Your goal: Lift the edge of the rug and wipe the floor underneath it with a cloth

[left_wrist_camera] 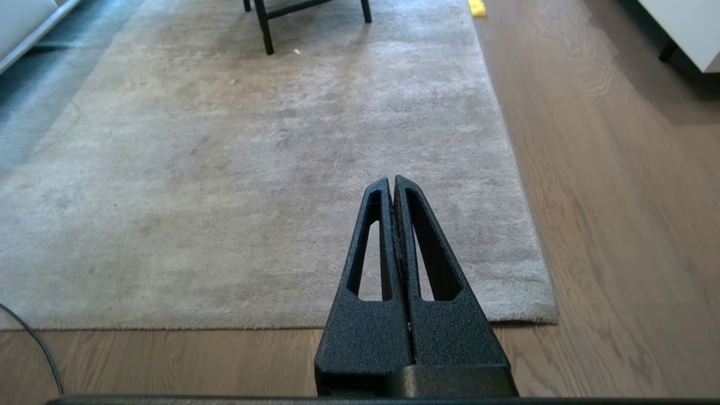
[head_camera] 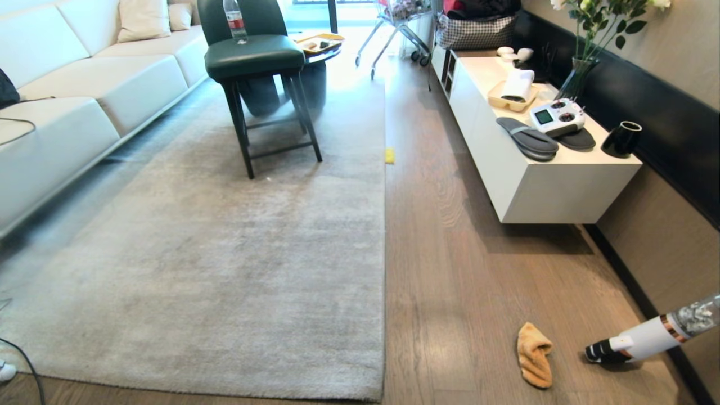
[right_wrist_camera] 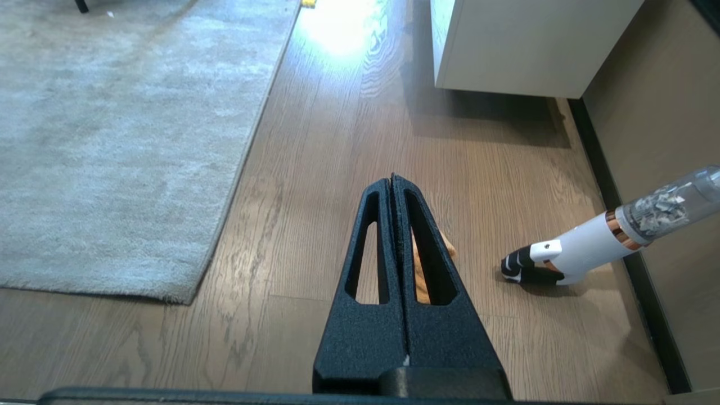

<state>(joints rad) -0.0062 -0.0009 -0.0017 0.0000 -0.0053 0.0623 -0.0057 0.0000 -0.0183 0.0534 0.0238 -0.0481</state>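
Both end effectors, left (left_wrist_camera: 392,179) and right (right_wrist_camera: 392,178), are closed and empty, since your cloth (head_camera: 534,354) lies right of the rug edge (head_camera: 384,315).

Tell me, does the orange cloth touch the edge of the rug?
Apart. In the head view, the cloth lies on the floor, with bare planks between it and the rug edge.

The pale grey short-pile rug (head_camera: 225,253) lies at nine o'clock of the fluffy orange terry cloth (head_camera: 534,354), the white handheld vacuum (head_camera: 647,337) at three.
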